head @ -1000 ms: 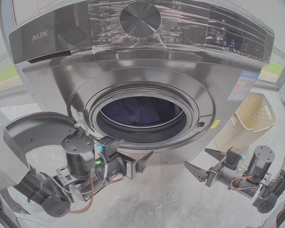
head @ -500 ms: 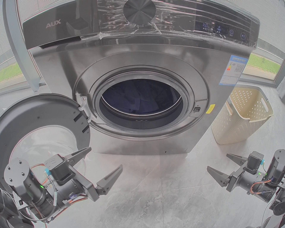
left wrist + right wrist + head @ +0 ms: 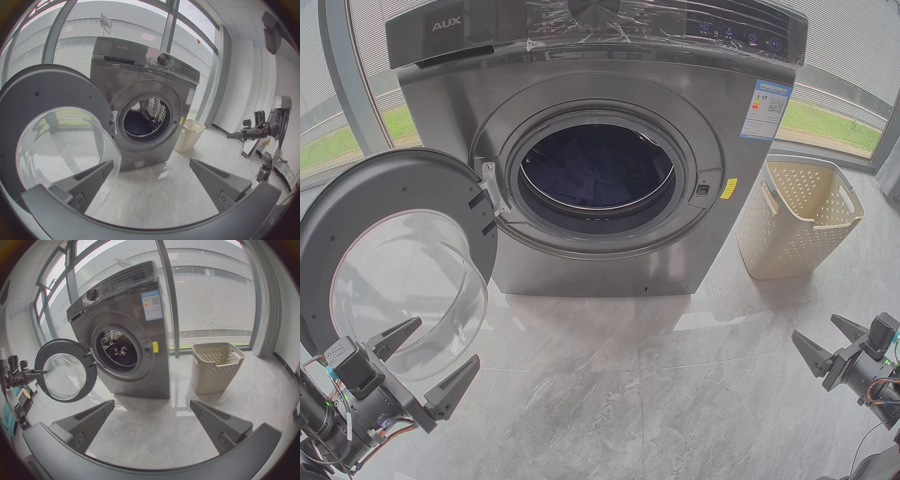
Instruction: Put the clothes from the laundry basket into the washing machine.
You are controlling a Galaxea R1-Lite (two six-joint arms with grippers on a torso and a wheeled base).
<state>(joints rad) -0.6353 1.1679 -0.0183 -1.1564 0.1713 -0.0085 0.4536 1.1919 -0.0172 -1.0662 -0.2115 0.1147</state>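
Observation:
The grey washing machine (image 3: 594,81) stands ahead with its round door (image 3: 394,250) swung open to the left. Dark blue clothes (image 3: 594,165) lie inside the drum (image 3: 118,349), whose opening also faces me in the left wrist view (image 3: 145,117). The cream laundry basket (image 3: 800,215) stands on the floor right of the machine; no clothes show in it (image 3: 218,365). My left gripper (image 3: 428,356) hangs open at the lower left, in front of the door's glass, holding nothing. My right gripper (image 3: 828,340) hangs open at the lower right, below the basket, holding nothing.
Grey marble-look floor (image 3: 631,387) spreads free between the grippers and the machine. Tall windows and a grey pillar (image 3: 340,75) stand behind the machine. The open door juts out over the floor at the left.
The camera has drawn back from the machine, so the machine and basket look smaller and farther. Both grippers have moved apart toward the picture's left and right edges and stay open.

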